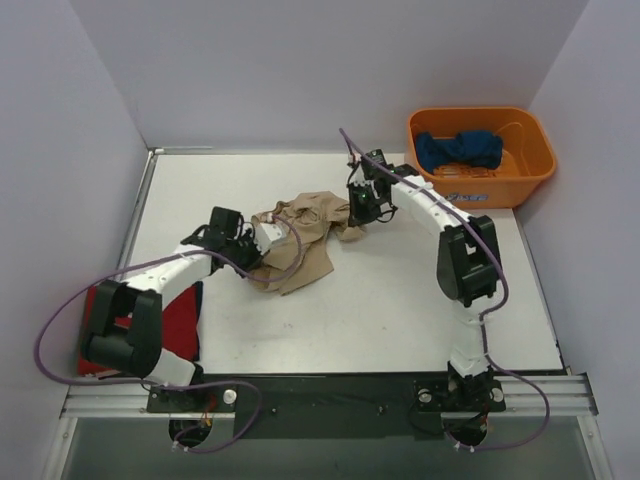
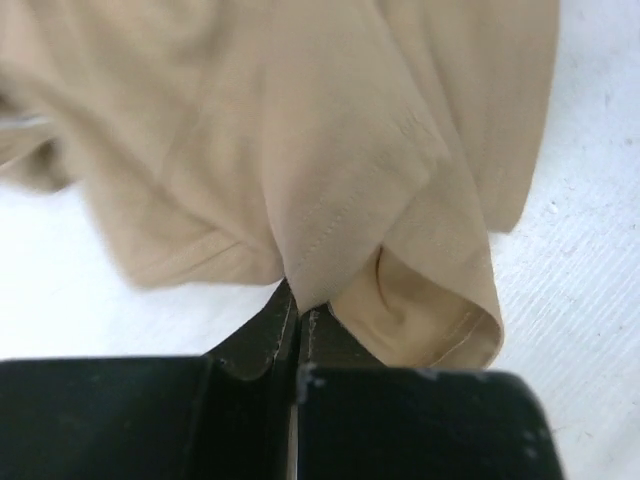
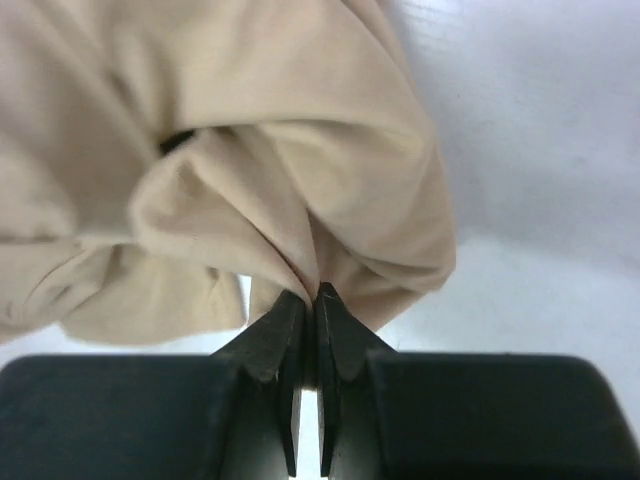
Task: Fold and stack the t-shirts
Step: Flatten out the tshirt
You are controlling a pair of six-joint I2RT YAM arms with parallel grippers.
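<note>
The tan t-shirt (image 1: 305, 240) lies crumpled in the middle of the white table. My left gripper (image 1: 262, 238) is shut on its left edge; in the left wrist view the cloth (image 2: 330, 170) hangs pinched at my gripper (image 2: 300, 308). My right gripper (image 1: 358, 208) is shut on the shirt's right side; in the right wrist view a bunch of cloth (image 3: 250, 190) is clamped at my gripper (image 3: 310, 298). The red t-shirt (image 1: 178, 318) lies at the table's left edge, partly under my left arm. The dark blue t-shirt (image 1: 458, 150) lies in the orange bin (image 1: 528, 165).
The orange bin stands on the table's far right corner. Grey walls close in the back and both sides. A metal rail (image 1: 330, 392) with both arm bases runs along the near edge.
</note>
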